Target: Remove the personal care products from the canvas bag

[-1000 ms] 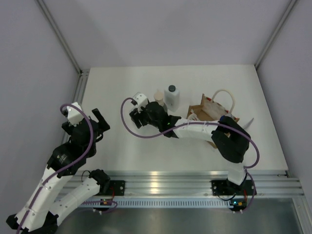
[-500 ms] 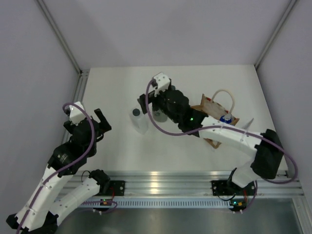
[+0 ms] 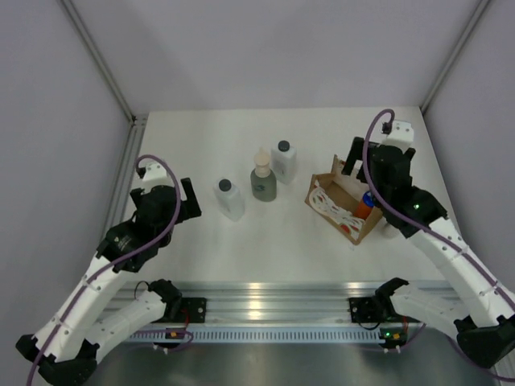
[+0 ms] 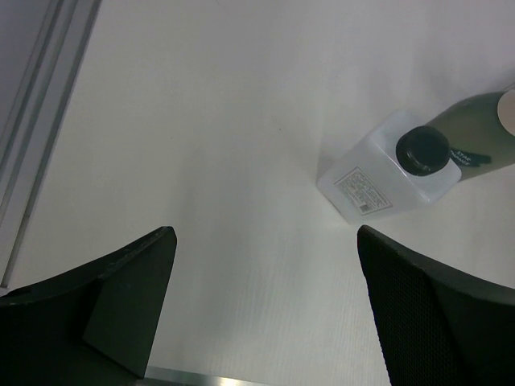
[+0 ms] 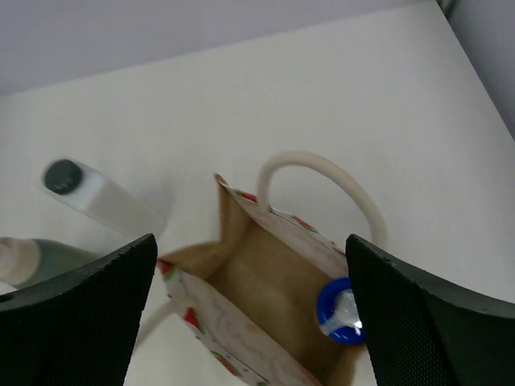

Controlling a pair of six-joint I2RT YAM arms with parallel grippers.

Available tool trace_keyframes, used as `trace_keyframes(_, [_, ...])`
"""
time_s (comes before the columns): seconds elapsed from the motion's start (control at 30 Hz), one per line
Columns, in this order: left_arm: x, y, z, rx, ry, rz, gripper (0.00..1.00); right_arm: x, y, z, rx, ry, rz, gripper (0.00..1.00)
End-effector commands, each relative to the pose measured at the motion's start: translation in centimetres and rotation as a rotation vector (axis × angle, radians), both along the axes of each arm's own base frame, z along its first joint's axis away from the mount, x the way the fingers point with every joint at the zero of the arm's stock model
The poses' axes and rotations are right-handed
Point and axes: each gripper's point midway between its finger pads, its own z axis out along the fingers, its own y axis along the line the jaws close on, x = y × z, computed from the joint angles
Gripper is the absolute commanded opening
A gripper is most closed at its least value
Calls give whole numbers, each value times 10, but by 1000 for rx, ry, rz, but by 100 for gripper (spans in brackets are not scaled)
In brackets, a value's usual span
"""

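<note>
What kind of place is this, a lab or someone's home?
Most likely a robotics lab cell: a white table between plain grey walls, with the left arm and right arm mounted on an aluminium rail.

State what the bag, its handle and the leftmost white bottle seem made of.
Canvas bag: stiff matte tan fabric, likely canvas; it holds boxy walls. Handle: cream rope, probably cotton, round and matte. White bottle: smooth, slightly translucent plastic, dark cap.

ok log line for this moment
on table: near white bottle, far white bottle, pump bottle | in canvas bag: orange bottle | right pincer: open, above bag | left pincer: open, empty
</note>
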Motion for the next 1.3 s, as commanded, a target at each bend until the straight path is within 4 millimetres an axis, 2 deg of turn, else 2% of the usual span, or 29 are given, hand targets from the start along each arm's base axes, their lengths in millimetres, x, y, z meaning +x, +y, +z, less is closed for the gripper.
trace_keyframes(0.0, [9, -16, 0, -19, -3, -66, 98, -39, -32, -58, -26, 278, -43, 91])
trace_keyframes(0.07, [10, -23, -3, -21, 12, -98, 98, -43, -46, -67, -11, 314, -73, 83])
trace_keyframes(0.13, [13, -35, -11, -22, 52, -153, 98, -43, -58, -77, -3, 344, -104, 78])
trace_keyframes(0.23, [16, -50, -23, -15, 116, -210, 98, -41, -66, -95, -16, 410, -109, 71])
trace_keyframes(0.37, [15, -64, -32, -33, 152, -276, 98, -34, -61, -117, -42, 509, -45, 64])
trace_keyframes(0.47, [15, -65, -33, -37, 153, -283, 98, -30, -57, -124, -56, 540, -19, 62])
trace_keyframes(0.83, [15, -72, -35, -46, 164, -315, 98, -23, -71, -146, -177, 628, -47, 65])
trace_keyframes(1.27, [14, -74, -34, -52, 159, -331, 98, -16, -56, -181, -185, 732, 89, 75])
